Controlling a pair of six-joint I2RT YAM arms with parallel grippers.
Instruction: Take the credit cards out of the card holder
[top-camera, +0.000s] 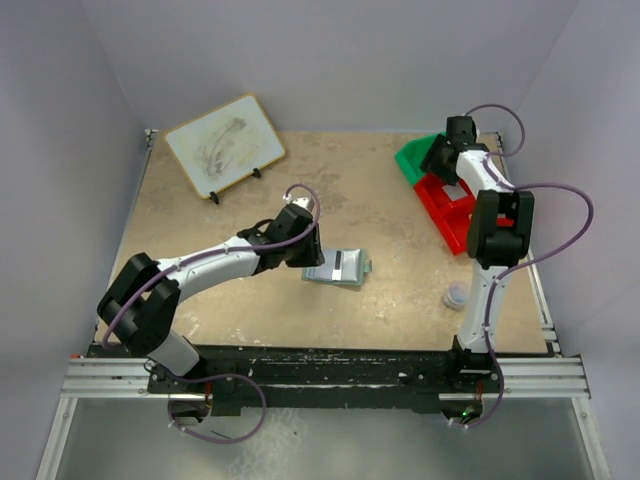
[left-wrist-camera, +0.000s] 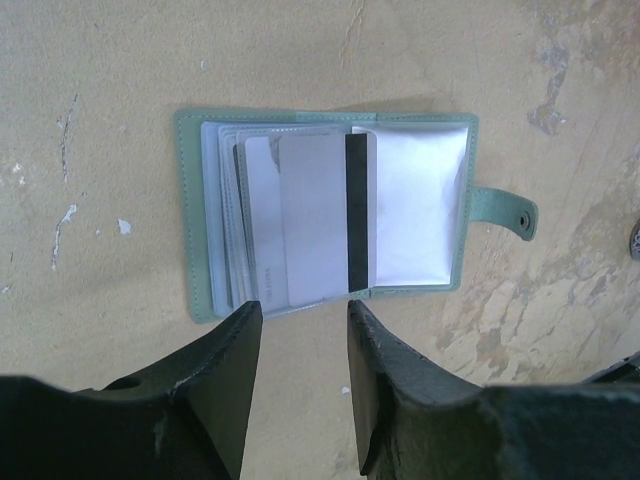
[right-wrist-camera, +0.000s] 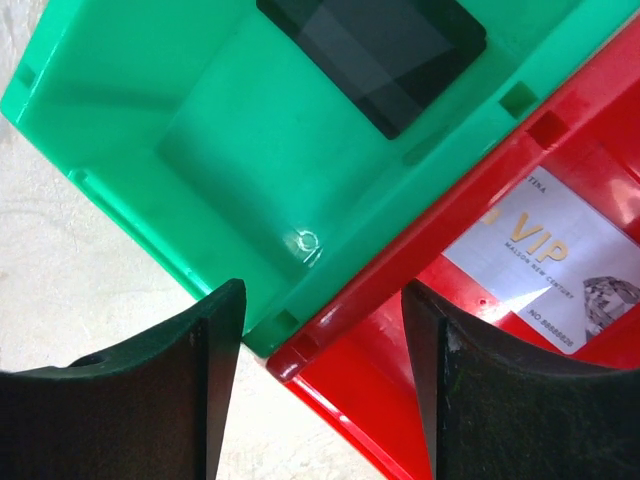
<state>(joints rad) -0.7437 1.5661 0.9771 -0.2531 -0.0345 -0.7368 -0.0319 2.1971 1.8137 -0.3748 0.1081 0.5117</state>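
Hovering beside card holder (left-wrist-camera: 415, 200), left tool (left-wrist-camera: 303, 312) apart, empty; right tool (right-wrist-camera: 322, 295) apart above green bin (right-wrist-camera: 230, 150), red bin (right-wrist-camera: 365, 400)

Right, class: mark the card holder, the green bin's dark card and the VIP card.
card holder (left-wrist-camera: 420, 215): left wrist view, its right inner panel.
dark card (right-wrist-camera: 375, 50): right wrist view, its middle.
VIP card (right-wrist-camera: 535, 250): right wrist view, its gold lettering.

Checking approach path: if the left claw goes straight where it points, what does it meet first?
Likely the near edge of the silver striped card lying in the open card holder, right ahead of the left claw. Its height is unclear, so it may pass over.
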